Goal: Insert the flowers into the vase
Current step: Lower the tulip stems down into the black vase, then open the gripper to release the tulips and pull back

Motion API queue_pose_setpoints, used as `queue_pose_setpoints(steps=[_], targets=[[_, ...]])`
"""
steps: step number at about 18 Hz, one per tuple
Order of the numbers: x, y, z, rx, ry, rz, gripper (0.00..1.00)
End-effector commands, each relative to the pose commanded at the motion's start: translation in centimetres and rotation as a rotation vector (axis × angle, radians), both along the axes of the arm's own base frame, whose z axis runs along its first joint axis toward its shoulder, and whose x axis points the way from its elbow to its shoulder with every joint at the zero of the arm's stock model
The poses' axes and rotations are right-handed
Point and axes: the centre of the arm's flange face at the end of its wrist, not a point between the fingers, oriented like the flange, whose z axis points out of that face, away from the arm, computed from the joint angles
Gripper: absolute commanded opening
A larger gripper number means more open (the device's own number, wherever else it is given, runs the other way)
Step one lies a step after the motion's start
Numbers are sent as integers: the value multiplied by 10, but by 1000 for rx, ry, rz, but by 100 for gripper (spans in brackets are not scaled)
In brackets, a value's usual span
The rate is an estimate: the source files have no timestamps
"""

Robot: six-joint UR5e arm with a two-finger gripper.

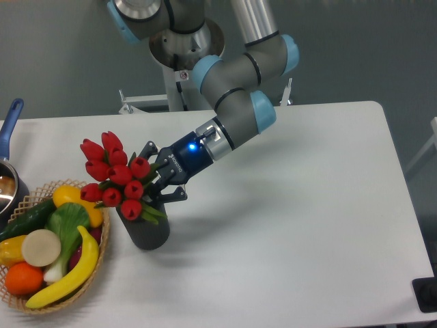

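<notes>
Leaning flowers (pixel 113 174): red tulip bunch, left of centre, tilted up-left, stems entering the vase mouth
Vase (pixel 147 231): dark grey cylinder, upright on the white table (pixel 293 225), just right of the basket
Gripper (pixel 162 179): clenched around the tulip stems above the vase
Basket (pixel 24 201): wicker, lower left, holding fruit and vegetables

White table (pixel 307 205), dark grey vase (pixel 147 232), wicker basket (pixel 102 263), blue-handled pot (pixel 8 184)

Flowers (pixel 113 174) over vase (pixel 147 231); basket (pixel 95 277) just left.
</notes>
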Motion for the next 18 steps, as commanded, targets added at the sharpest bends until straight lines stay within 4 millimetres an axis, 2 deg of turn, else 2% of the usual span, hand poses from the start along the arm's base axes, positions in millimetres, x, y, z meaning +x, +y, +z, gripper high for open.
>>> queue_pose_setpoints(steps=[3,4,11,18], targets=[[-1,-2,1,0,0,5,93],[0,-3,0,-3,-4,5,99],[-6,-17,8,2,1,38,100],[-27,-41,14,5,6,103,100]])
